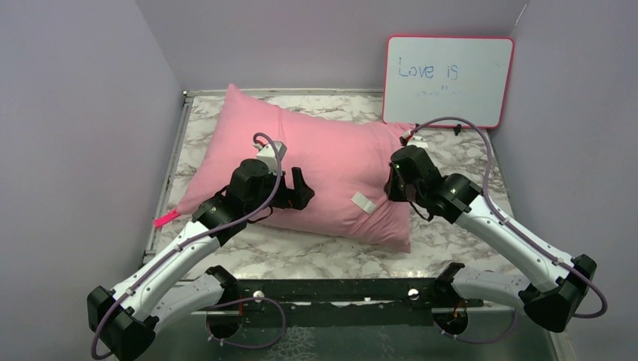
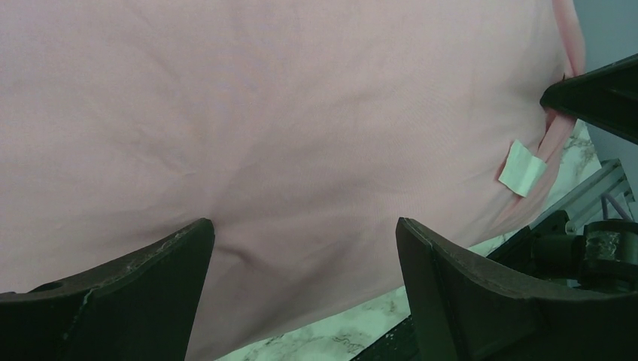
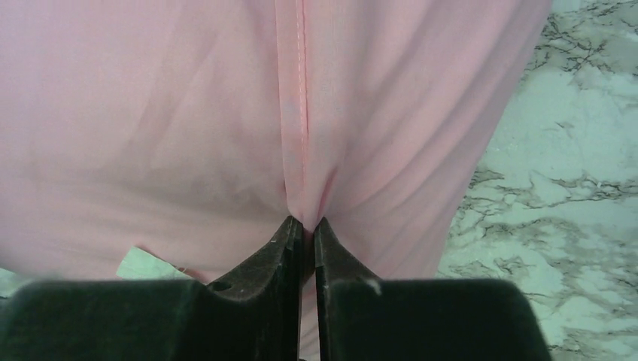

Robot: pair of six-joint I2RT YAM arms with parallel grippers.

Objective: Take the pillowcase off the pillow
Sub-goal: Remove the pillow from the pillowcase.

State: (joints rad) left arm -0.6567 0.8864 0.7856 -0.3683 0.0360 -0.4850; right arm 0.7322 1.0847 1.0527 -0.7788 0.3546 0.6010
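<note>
**Seam pinch at the open end, ahead of stripping the cover.**

Top view: shows the pillowcase (image 1: 323, 154) across the middle of the marble table (image 1: 466, 233), wrapped fully round the unseen pillow. Sets the left gripper (image 1: 301, 188) over the near-left face and the right gripper (image 1: 393, 184) at the right end, probably to anchor one side while pulling the other.
Left wrist: shows fingers (image 2: 150, 278) spread wide, pinching no cloth.
Right wrist: shows fingers (image 3: 278, 256) closed to a slit on the stitched seam, puckering the fabric.
</note>
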